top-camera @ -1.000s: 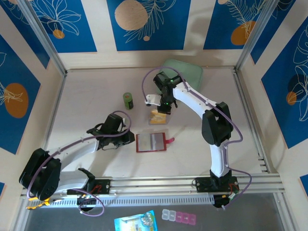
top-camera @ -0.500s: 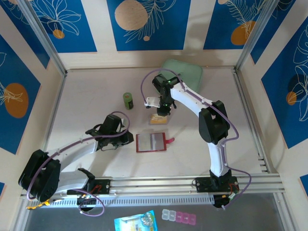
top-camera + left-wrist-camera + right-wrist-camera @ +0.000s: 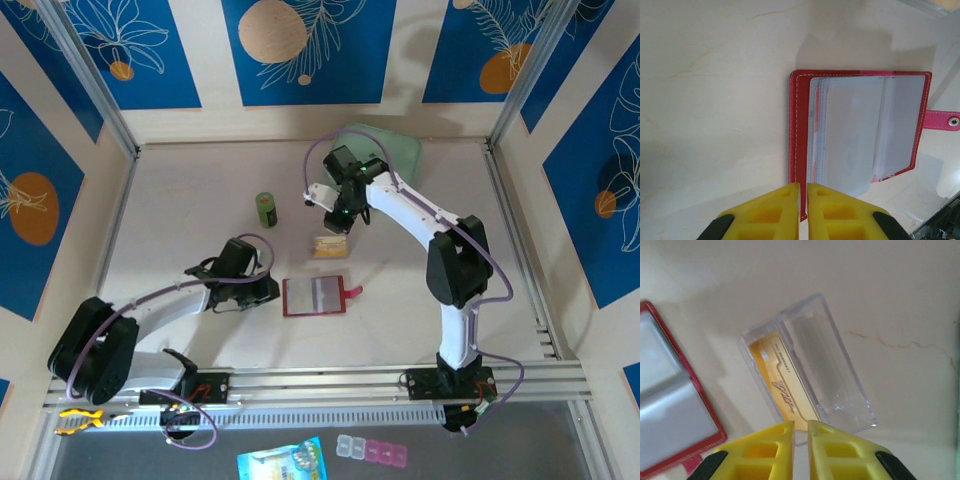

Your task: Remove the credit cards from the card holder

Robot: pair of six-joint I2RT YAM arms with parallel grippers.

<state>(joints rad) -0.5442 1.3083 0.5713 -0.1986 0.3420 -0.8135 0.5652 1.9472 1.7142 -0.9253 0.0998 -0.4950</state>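
The red card holder (image 3: 315,297) lies open on the table, its pale clear pockets (image 3: 860,130) facing up and its pink snap tab (image 3: 942,120) sticking out on the right. My left gripper (image 3: 803,187) is shut on the holder's left red edge, low on the table (image 3: 272,290). A yellow credit card (image 3: 782,385) rests in a clear plastic box (image 3: 825,355) just beyond the holder; from above the cards (image 3: 328,246) look orange-tan. My right gripper (image 3: 801,424) hovers over the near end of that box (image 3: 339,224), its jaws a narrow gap apart with nothing between them.
A small green cylinder (image 3: 265,209) stands left of the cards. A mint-green case (image 3: 385,148) lies at the back behind the right arm. Metal frame posts (image 3: 95,90) and patterned walls close in the table on three sides.
My right gripper has stayed above the cards, its jaws parting slightly. The left gripper has stayed on the card holder's edge.
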